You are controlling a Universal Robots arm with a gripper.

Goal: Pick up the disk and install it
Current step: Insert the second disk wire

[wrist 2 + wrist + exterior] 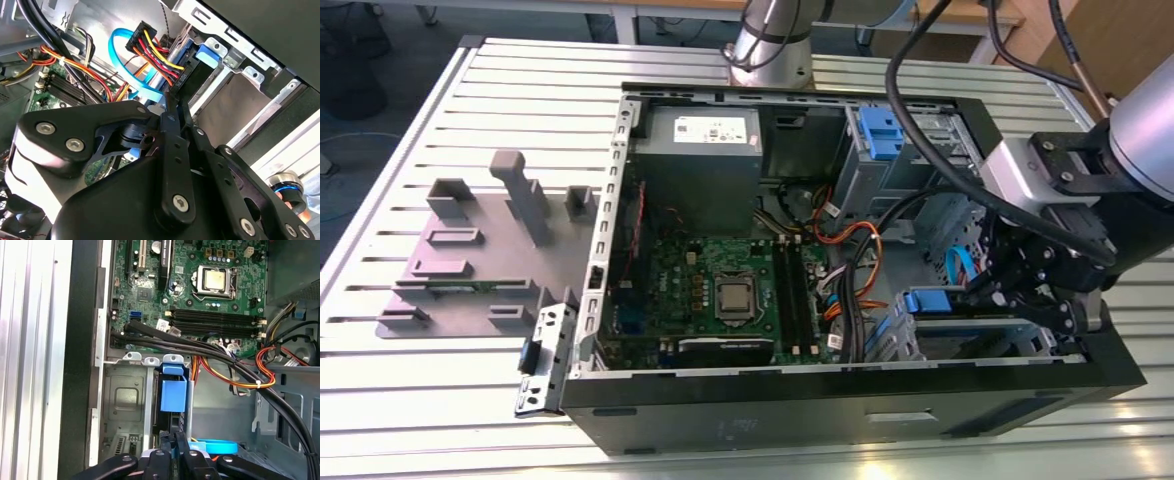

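the claw point(1014, 285) is down inside the open computer case point(854, 400), at the drive cage point(961, 335) in the corner on the exterior view's right. in the first wrist view the claw point(175, 452) has its two fingers drawn in close together, pinched on the dark edge of the disk point(172, 405), which stands on edge in a slot of the metal cage point(127, 405) with its blue carrier tab point(173, 390) showing toward the motherboard. the second wrist view agrees: the claw point(175, 107) sits narrow on the disk's edge point(192, 75), with the blue tab point(208, 54) just past it at the cage rim. so the disk is in the bay and gripped.

right by the claw, a bundle of red, yellow and black power wires point(150, 47) and a light blue data cable point(125, 65) loop close to the disk. the motherboard point(720, 290) lies flat in the middle of the case, the grey power supply point(700, 150) in the far corner. the case rests on a slatted metal table point(480, 400), with a grey fixture plate point(467, 260) on the exterior view's left.
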